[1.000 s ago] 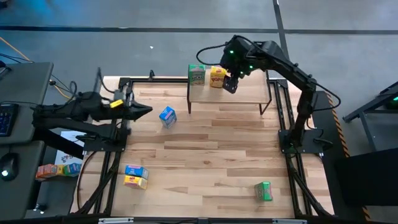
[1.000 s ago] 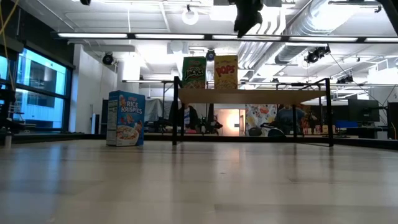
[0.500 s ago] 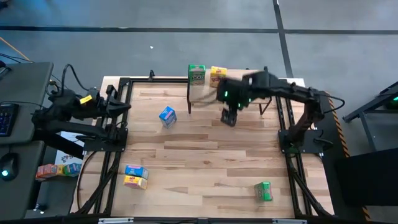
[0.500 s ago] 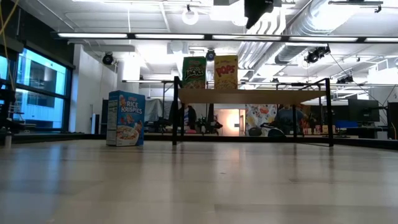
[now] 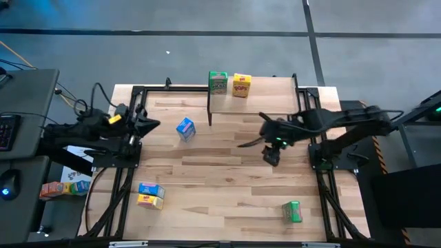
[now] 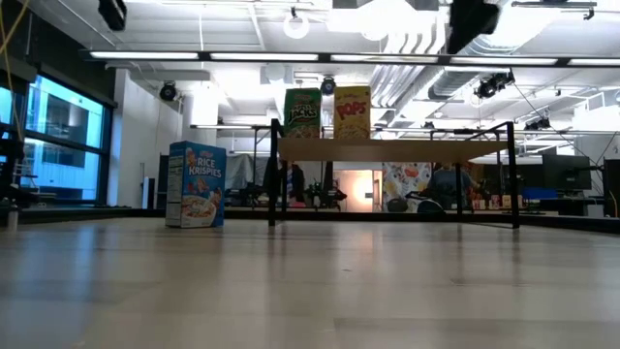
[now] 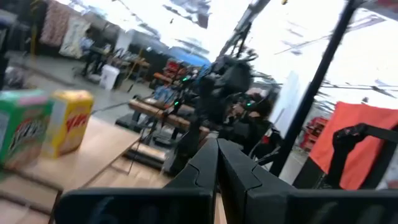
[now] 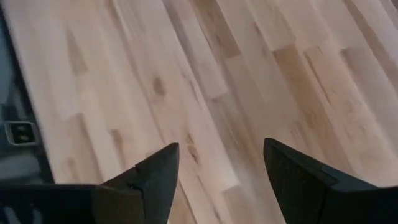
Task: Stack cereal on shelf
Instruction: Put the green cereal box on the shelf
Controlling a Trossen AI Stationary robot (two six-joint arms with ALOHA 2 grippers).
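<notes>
A green cereal box (image 5: 218,83) and a yellow one (image 5: 241,85) stand upright on the shelf (image 5: 265,103) at the table's far edge. A blue box (image 5: 185,128) stands on the tabletop, left of the shelf. A blue and a yellow box (image 5: 150,195) lie near the front left, and a green box (image 5: 293,211) lies at the front right. My right gripper (image 5: 270,157) hangs open and empty above bare tabletop, in front of the shelf's right end. My left gripper (image 5: 157,125) is shut and empty at the table's left edge, pointing toward the blue box.
Black frame rails (image 5: 131,158) run along the table's left and right sides. More small boxes (image 5: 65,187) lie on a side desk off the table's left edge. The shelf's right half and the tabletop's middle (image 5: 220,172) are bare wood.
My right gripper has come away from above the yellow box on the shelf. It has moved toward the table's near edge and somewhat right, sinking, with its fingers still open. My left arm has shifted a little at the left edge. The boxes have not moved.
</notes>
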